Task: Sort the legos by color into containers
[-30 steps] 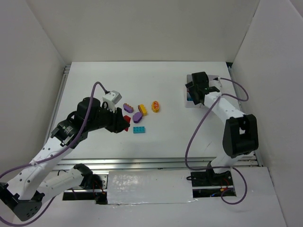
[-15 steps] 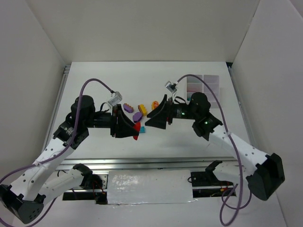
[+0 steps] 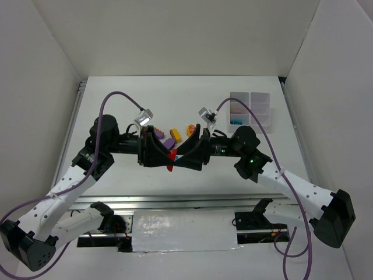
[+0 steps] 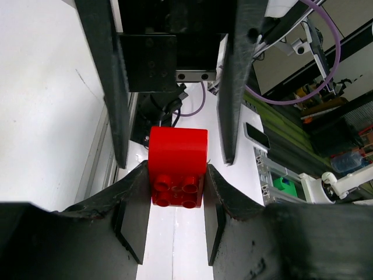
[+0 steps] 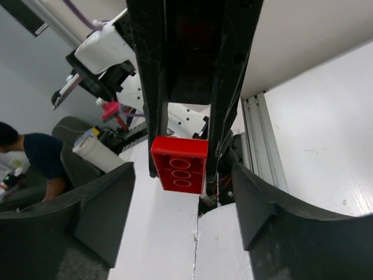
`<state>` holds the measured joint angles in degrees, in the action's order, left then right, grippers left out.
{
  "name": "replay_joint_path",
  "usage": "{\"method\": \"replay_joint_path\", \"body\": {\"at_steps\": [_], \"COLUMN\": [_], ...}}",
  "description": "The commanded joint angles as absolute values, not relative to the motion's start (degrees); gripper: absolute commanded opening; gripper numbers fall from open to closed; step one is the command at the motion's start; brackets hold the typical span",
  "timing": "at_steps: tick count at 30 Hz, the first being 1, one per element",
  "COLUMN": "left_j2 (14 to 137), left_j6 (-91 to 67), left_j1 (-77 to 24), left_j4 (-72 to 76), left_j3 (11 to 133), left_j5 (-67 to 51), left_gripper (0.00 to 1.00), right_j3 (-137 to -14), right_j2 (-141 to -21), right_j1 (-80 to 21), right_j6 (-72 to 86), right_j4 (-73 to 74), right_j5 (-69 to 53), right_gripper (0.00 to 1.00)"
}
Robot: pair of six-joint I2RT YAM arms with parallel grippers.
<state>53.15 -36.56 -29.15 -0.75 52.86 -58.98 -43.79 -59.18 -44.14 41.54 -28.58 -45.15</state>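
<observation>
Right gripper (image 3: pixel 182 155) swung over from translucent whitish compartment tray (image 3: pixel 250 104). Jaws now wide astride small red studded brick (image 4: pixel 178 166), which left gripper (image 3: pixel 166 154) clamps. Looks like a handover.

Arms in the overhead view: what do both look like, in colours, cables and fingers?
The left arm and right arm both have white links with small holes and black joint housings. A purple cable loops along each to a small silver camera block at the wrist. The fingers are curved, matte black paddles.
</observation>
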Motion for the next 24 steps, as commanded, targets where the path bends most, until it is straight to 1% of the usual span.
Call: {"method": "replay_joint_path", "body": {"at_steps": [1, 3, 14, 15, 16, 18, 19, 20, 21, 22, 23, 24], "left_j2": [52.7, 52.9, 52.6, 52.6, 52.7, 52.8, 52.8, 52.8, 52.8, 52.8, 52.8, 52.9], "left_j6": [-37.2, -37.4, -37.4, -37.5, -37.5, -37.5, -37.5, -37.8, -37.9, -37.9, -37.9, -37.9], "left_j1": [-28.9, -28.9, -28.9, -28.9, -28.9, -29.0, -28.9, -29.0, -28.9, -28.9, -28.9, -28.9], "left_j4": [2.7, 3.0, 3.7, 3.9, 4.0, 4.0, 4.2, 4.5, 4.6, 4.7, 4.7, 4.6], "left_j3": [53.5, 53.4, 51.5, 51.4, 51.3, 51.3, 51.2, 51.2, 51.2, 51.2, 51.2, 51.3], "left_j5": [-60.7, -60.8, -60.7, -60.7, -60.8, -60.7, -60.8, -60.9, -60.8, -60.8, -60.6, -60.5], "left_gripper": [0.0, 0.0, 0.0, 0.0, 0.0, 0.0, 0.0, 0.0, 0.0, 0.0, 0.0, 0.0], "right_j3": [-46.6, -46.8, -46.1, -46.0, -46.1, -46.6, -46.5, -46.6, -46.7, -46.8, -47.0, -47.1], "right_j2": [-58.8, -59.0, -57.0, -56.7, -56.5, -56.7, -56.8, -57.0, -57.5, -57.7, -58.2, -58.4], "right_j1": [-45.8, -46.1, -46.2, -46.2, -46.2, -46.2, -46.2, -46.2, -46.2, -46.4, -46.4, -46.8], "right_j6": [38.6, 39.4, 38.9, 38.8, 38.5, 38.5, 38.8, 38.9, 39.3, 39.2, 39.1, 39.1], "right_j4": [-27.2, -28.7, -30.1, -30.1, -30.0, -29.4, -29.6, -30.4, -30.4, -30.2, -30.1, -29.9], "right_j5": [-38.9, -39.5, -38.2, -38.0, -37.8, -38.2, -38.4, -38.8, -39.0, -39.3, -39.5, -39.4], "right_gripper": [0.73, 0.63, 0.63, 0.63, 0.65, 0.65, 0.62, 0.55, 0.42, 0.35, 0.32, 0.34]}}
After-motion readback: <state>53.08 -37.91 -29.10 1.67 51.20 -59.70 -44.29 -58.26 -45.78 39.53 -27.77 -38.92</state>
